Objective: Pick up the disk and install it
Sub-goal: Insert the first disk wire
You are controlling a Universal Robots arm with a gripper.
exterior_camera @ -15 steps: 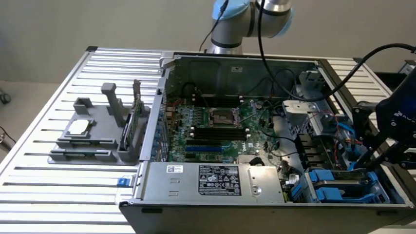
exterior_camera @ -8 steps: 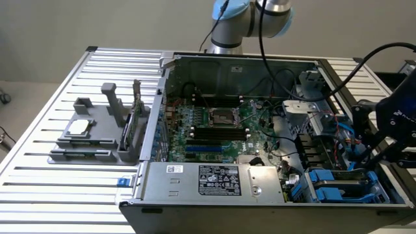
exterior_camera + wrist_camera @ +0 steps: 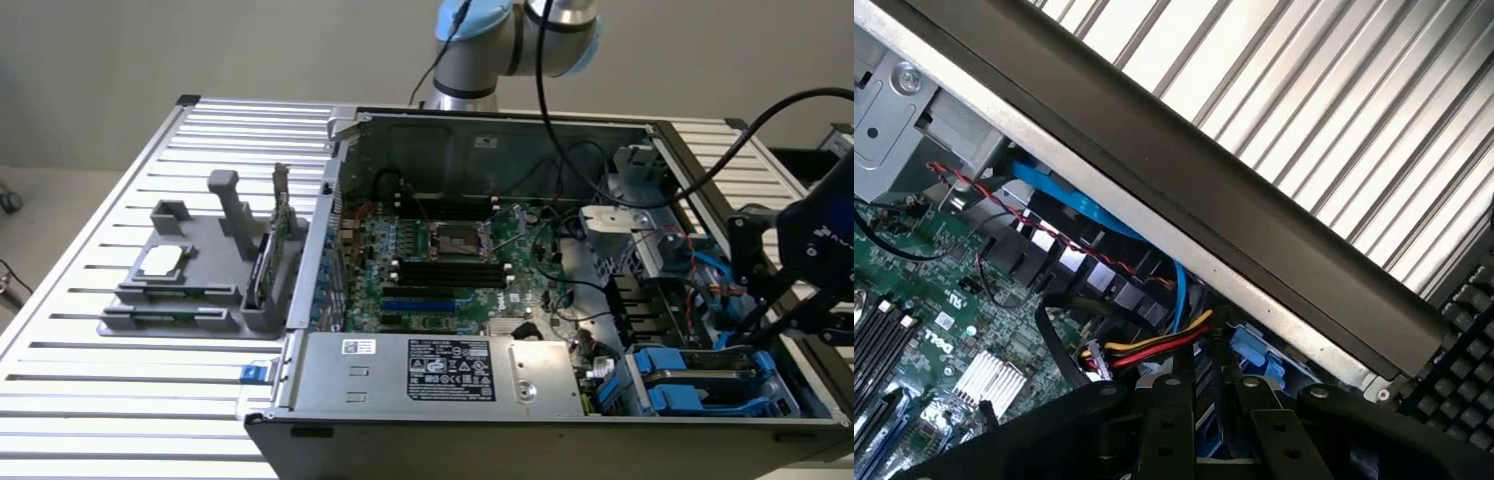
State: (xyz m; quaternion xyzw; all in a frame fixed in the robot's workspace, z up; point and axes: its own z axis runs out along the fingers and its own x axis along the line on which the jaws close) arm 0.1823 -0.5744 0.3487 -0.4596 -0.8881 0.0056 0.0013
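In the exterior view the disk point(image 3: 703, 383) looks like a flat grey plate framed by blue plastic. It lies in the drive bay at the near corner of the open computer case point(image 3: 334, 200), on the exterior view's right. My gripper point(image 3: 763, 322) hangs on the dark wrist just above and behind that bay, close to the case's side wall. In the wrist view the black gripper point(image 3: 1199, 425) points down into the case, with blue plastic point(image 3: 1256, 357) and a red-yellow cable bundle point(image 3: 1154, 350) right beneath it. Whether it touches the disk cannot be told.
A long grey metal box with stickers point(image 3: 441, 370) runs along the case's near edge. The green motherboard point(image 3: 441, 255) fills the middle. A grey fixture point(image 3: 200, 285) holding a small square chip point(image 3: 162, 262) stands on the slatted table point(image 3: 80, 390). Loose cables point(image 3: 587, 300) crowd the bay.
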